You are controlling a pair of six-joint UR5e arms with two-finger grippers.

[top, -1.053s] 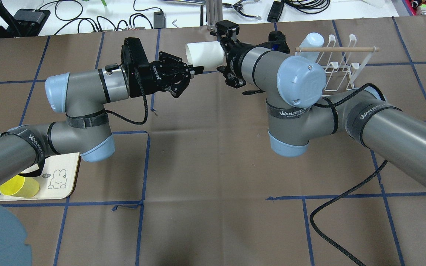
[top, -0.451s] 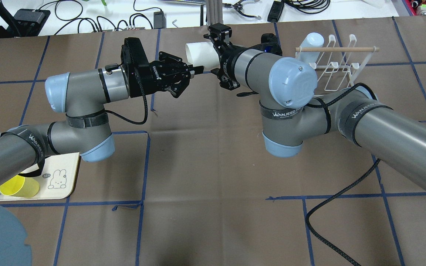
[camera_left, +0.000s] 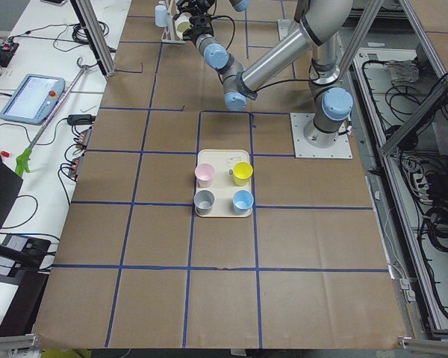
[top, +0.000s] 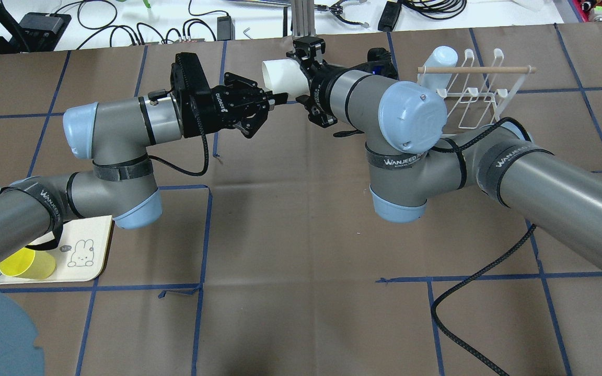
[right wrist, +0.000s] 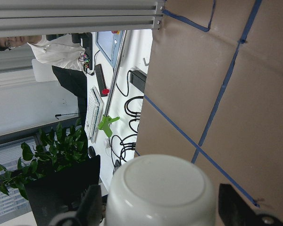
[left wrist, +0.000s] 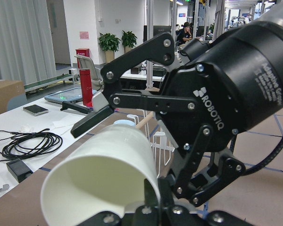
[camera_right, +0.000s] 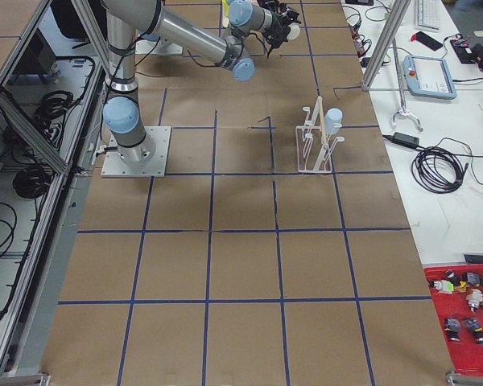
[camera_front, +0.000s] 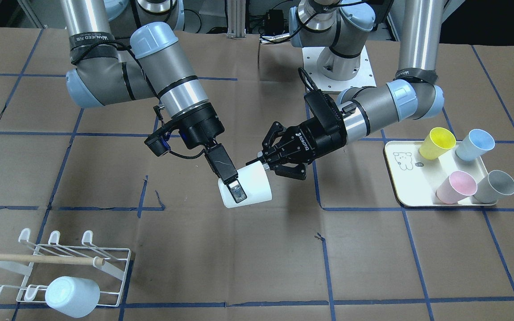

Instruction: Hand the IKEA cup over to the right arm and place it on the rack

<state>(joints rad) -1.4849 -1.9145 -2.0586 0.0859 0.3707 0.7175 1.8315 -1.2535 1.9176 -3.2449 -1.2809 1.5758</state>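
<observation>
the white plastic cup (camera_front: 253,183) hangs in the air above the brown paper-covered bench (camera_front: 257,272), lying on its side between the two arms. the left tool (camera_front: 262,166) is clenched on the rim only, it seems with one finger inside the mouth and one outside. i think this thin grip is chosen so that the whole body of the cup is free for the other arm. the right tool (right wrist: 159,190) comes from the bottom end, with its fingers spread on both sides of the body. in the right wrist view a thin gap shows on each side of the cup, so it seems not yet clenched. the hand-over is the step in hand. the left tool should let go only after the right one closes, otherwise the cup can drop. the white wire rack with a wooden dowel (camera_front: 38,258) stands well apart, on the right arm's side. a pale blue cup (camera_front: 72,296) sits on one prong, so a free prong is needed.
</observation>
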